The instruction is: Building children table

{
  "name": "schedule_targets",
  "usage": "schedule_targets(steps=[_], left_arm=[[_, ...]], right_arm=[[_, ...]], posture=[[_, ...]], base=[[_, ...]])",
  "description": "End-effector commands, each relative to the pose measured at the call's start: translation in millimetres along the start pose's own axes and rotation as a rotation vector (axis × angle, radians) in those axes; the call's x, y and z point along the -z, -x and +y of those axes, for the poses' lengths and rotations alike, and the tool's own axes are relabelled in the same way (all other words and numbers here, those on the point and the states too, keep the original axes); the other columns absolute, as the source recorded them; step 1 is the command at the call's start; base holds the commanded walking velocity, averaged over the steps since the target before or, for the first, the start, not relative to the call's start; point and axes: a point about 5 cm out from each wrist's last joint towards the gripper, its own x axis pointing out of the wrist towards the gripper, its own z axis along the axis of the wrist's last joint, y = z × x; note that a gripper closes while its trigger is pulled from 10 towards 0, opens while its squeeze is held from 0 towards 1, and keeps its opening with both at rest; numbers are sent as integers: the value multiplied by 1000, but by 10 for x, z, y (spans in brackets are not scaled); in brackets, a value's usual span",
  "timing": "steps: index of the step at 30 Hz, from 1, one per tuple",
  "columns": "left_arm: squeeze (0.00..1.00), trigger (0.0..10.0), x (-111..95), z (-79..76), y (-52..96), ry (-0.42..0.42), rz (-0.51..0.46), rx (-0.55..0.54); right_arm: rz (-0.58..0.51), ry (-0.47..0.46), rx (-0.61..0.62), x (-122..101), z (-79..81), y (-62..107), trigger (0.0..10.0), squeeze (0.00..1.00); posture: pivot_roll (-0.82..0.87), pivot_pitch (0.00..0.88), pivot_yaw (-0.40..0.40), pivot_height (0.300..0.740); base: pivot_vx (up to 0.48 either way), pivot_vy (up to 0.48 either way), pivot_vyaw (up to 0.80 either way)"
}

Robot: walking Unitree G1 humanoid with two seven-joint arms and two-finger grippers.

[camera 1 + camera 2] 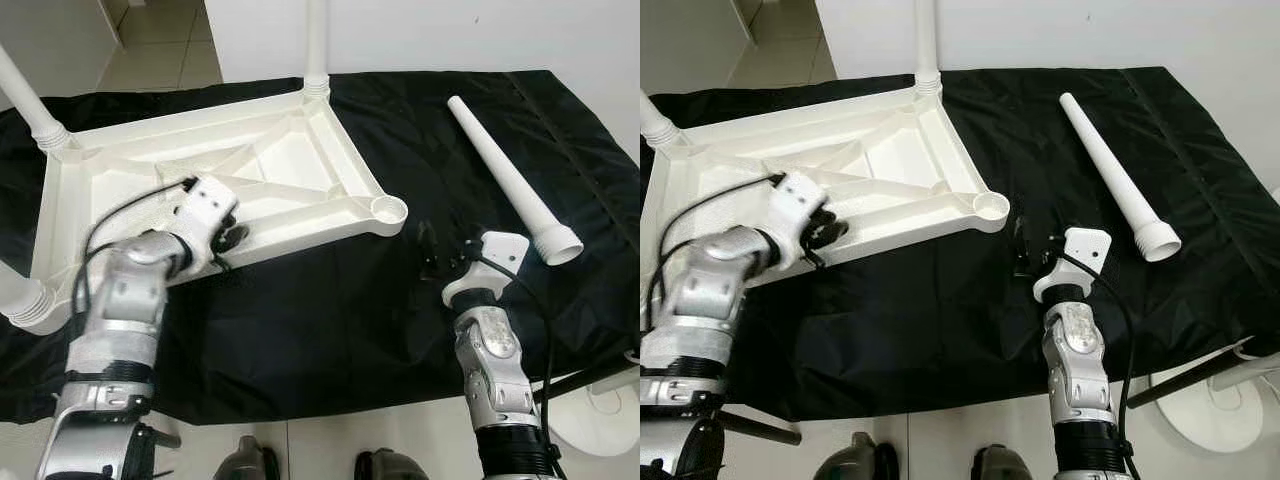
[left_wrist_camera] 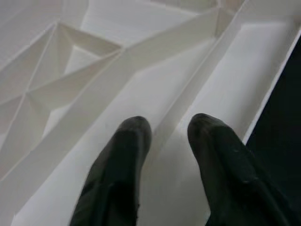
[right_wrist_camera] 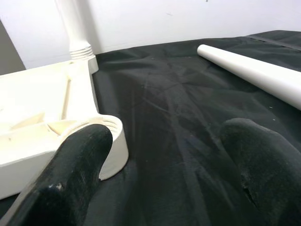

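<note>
Loose leg [image 1: 508, 178], white & tapered, lies on the black cloth [image 1: 330, 320] over the table, to the robot's right. Its long axis runs diagonally: thin end far and inward, wide threaded end near and outward. Tabletop [image 1: 200, 190] sits upside down on the left w/ legs already standing at its other corners; the near-right corner socket [image 1: 388, 209] is empty. Right hand [image 1: 443, 248] is open, fingers spread wide, hovering between socket & leg, gripping nothing; it's the nearer arm, leg just off to its right. Left hand [image 1: 232, 232] moves just over the tabletop's near rim, fingers part-open astride a rib, not clamped. Prob. next: right hand swings outward to the leg's wide end.
</note>
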Motion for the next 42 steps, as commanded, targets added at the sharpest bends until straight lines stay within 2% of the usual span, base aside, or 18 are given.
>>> schedule_targets(steps=[1,3,6,7,8,12,14,17,21,25,32,34,35,40,41,42], left_arm=[[1000,10000,12,-12,33,46,-10,36],[1000,10000,22,-37,91,49,-25,82],[1000,10000,91,-36,136,15,0,96],[224,10000,128,-24,160,12,11,95],[0,10000,164,-9,183,8,24,92],[0,10000,252,-3,235,-14,58,118],[0,10000,359,9,265,-41,112,114],[0,10000,441,38,241,-42,163,69],[0,10000,468,48,232,-31,181,53],[0,10000,624,59,218,-43,283,25],[0,10000,642,30,211,-35,292,40],[0,10000,631,-36,211,-28,273,78],[0,8941,626,-90,221,-36,262,102],[0,9176,598,-190,231,-30,233,142],[0,10000,567,-261,233,-14,217,158],[0,10000,567,-261,233,-14,217,158]], right_arm=[[8,1,-12,34,23,11,10000,0],[7,2,-13,32,19,6,10000,0],[6,3,-17,30,22,1,10000,0],[6,3,-18,30,23,0,10000,0],[6,3,-19,29,23,-3,10000,0],[5,2,-21,27,25,-7,10000,0],[5,2,-24,26,25,-11,10000,0],[6,2,-26,26,24,-18,10000,0],[6,3,-27,25,25,-20,10000,0],[5,4,-24,22,16,-13,10000,0],[4,6,-21,21,10,-8,10000,0],[4,6,-18,21,10,-11,10000,0],[4,5,-17,22,9,-10,10000,0],[3,5,-14,25,6,-8,10000,0],[3,5,-12,25,5,-11,10000,0],[3,5,-12,25,5,-11,10000,0]], posture=[[-97,43,64,740],[-97,41,62,740],[-95,37,59,740],[-95,36,58,740],[-94,34,56,740],[-93,32,55,740],[-91,33,52,740],[-90,33,51,740],[-90,33,51,740],[-96,33,51,740],[-96,33,51,740],[-99,38,56,740],[-99,38,56,740],[-98,41,61,740],[-97,42,64,740],[-97,42,64,740]], base=[[0,0,0],[0,0,0],[0,0,0],[0,0,0],[0,0,0],[0,0,0],[0,0,0],[0,0,0],[0,0,0],[0,0,0],[0,0,0],[0,0,0],[0,0,0],[0,0,0],[0,0,0],[0,0,0]])
